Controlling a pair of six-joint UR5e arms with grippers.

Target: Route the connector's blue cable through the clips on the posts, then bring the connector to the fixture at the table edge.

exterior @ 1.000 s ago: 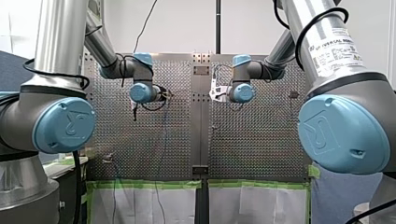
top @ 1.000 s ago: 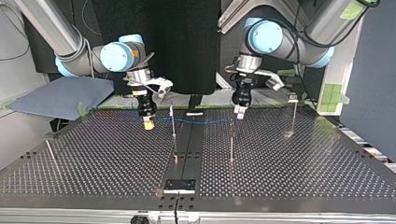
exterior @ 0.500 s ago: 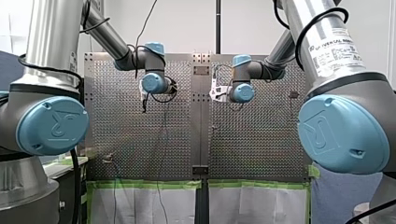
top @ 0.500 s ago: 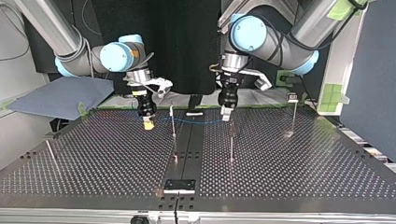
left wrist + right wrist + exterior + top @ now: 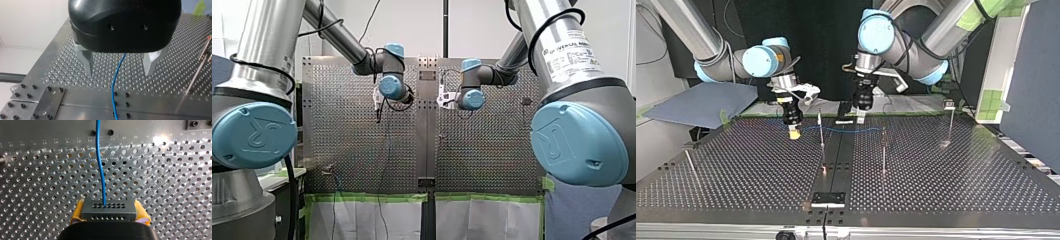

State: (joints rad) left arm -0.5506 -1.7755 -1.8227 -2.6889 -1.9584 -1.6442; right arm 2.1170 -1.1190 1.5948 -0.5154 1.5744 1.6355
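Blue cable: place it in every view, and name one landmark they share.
Front view: too faint to find.
Top view: cable runs from right gripper across the centre strip.
Left wrist view: between left gripper's open fingers, running ahead.
Right wrist view: leaves the connector, running ahead.
Landmark: centre strip.

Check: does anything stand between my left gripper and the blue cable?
Nothing visible does. In the left wrist view the blue cable runs between my left gripper's open fingers, touching neither.
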